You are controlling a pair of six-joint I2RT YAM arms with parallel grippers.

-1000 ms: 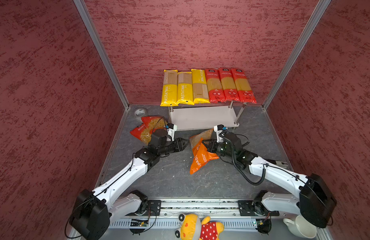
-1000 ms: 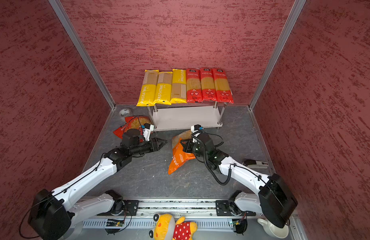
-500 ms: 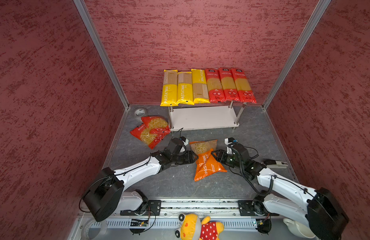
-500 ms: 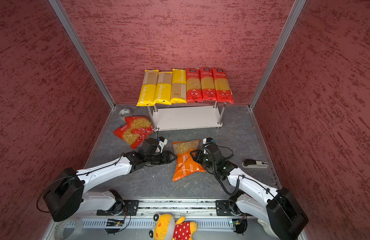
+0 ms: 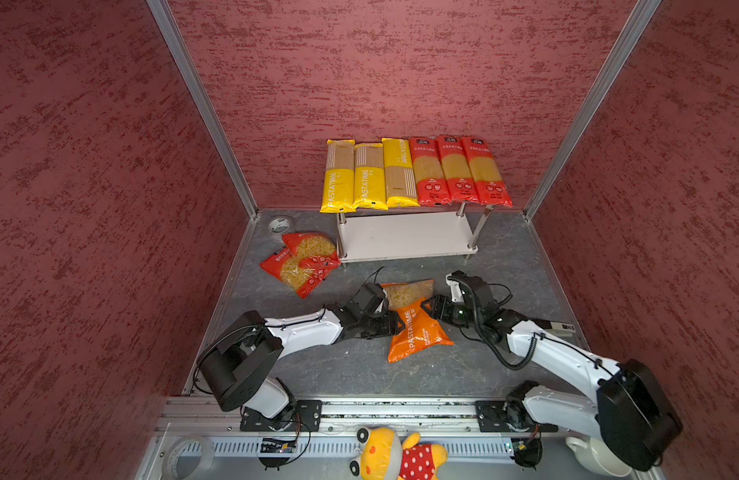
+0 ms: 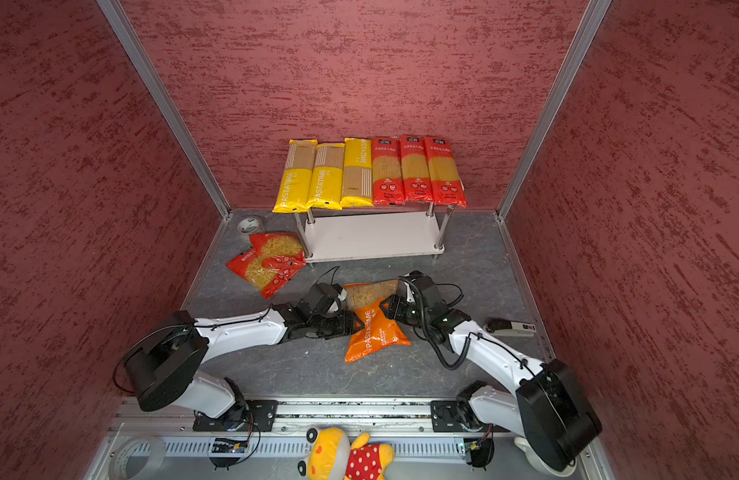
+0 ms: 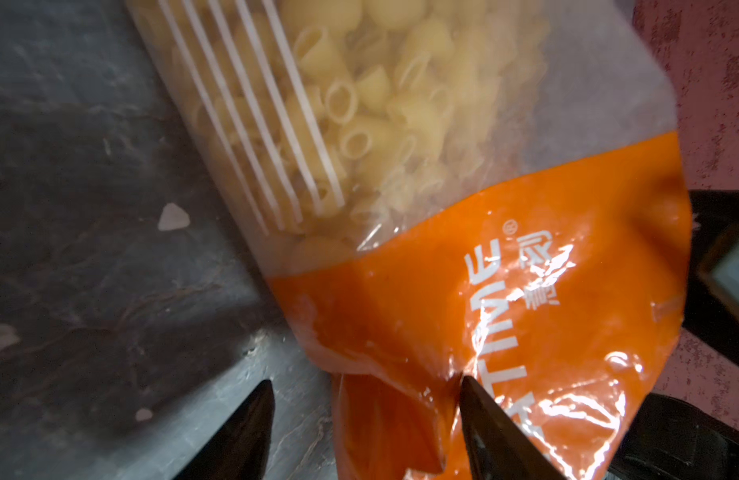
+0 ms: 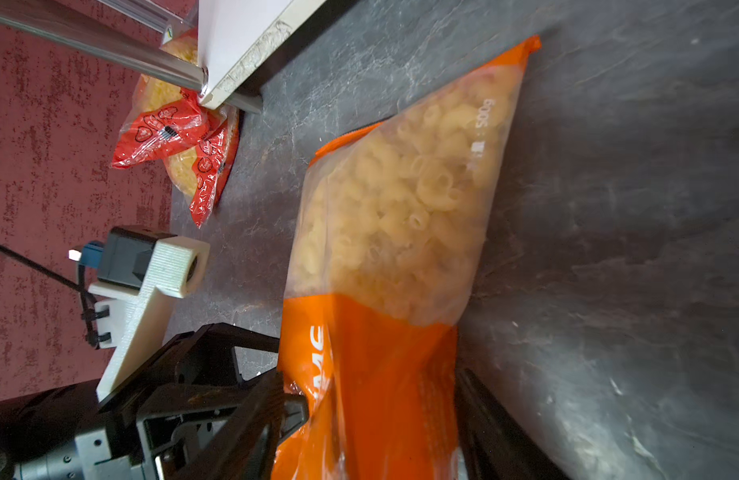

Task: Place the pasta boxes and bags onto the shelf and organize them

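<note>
The orange plastic pasta bag [image 5: 417,332] looks soft and slippery, so the open left pincer [image 5: 396,323] and open right pincer [image 5: 427,306] should pinch its sides.

I count three yellow spaghetti packs [image 5: 370,176], three red spaghetti packs [image 5: 457,168], two red pasta bags [image 5: 301,264], one orange pasta bag [image 5: 415,328], one two-tier shelf [image 5: 405,237] and one plush toy [image 5: 397,455].

Left and right jaws apart.
</note>
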